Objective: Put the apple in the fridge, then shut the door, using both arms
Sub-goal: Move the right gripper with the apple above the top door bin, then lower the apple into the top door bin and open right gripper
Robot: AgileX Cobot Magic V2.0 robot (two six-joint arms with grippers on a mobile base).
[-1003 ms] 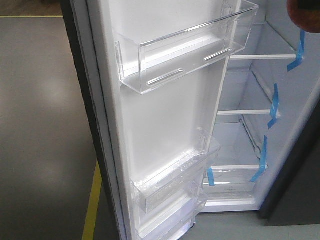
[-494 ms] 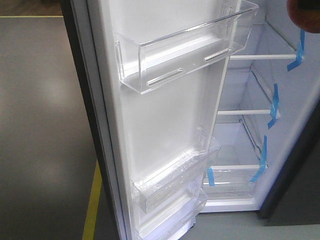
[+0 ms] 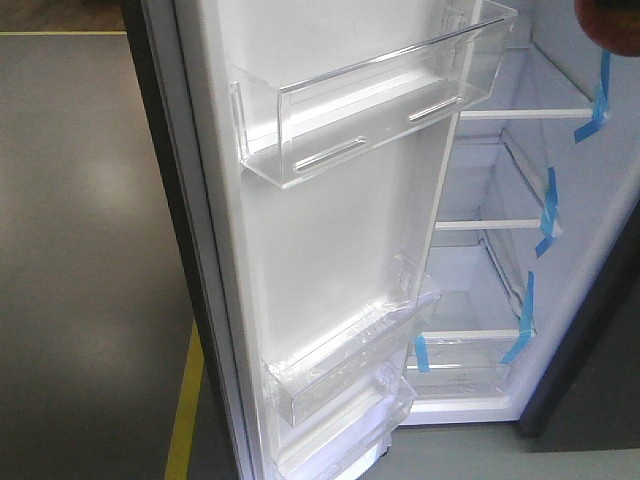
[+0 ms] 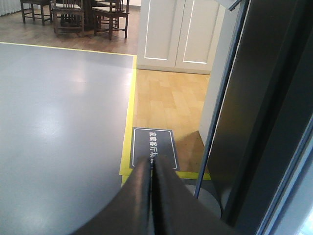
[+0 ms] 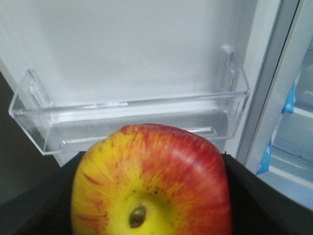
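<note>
The right gripper [image 5: 152, 210] pinches the round red and yellow apple [image 5: 151, 166] between its black jaws, near the clear plastic bin [image 5: 122, 125] on the white inner face of the open fridge door [image 5: 146, 49]. The left gripper [image 4: 151, 169] has its jaws pressed together above the grey floor [image 4: 58, 122].

The apple [image 5: 151, 181] is showing smooth, waxy-glossy skin between the matt black pads [image 5: 266, 208] of the right tool [image 5: 151, 196]. Ahead of that tool, a clear glossy plastic bin [image 5: 127, 120] is gleaming on the door [image 5: 146, 44], whose lining is looking smooth and white. Beyond the left tool [image 4: 151, 171], the grey floor [image 4: 58, 122] is shining softly beside wooden planks [image 4: 171, 98].
</note>
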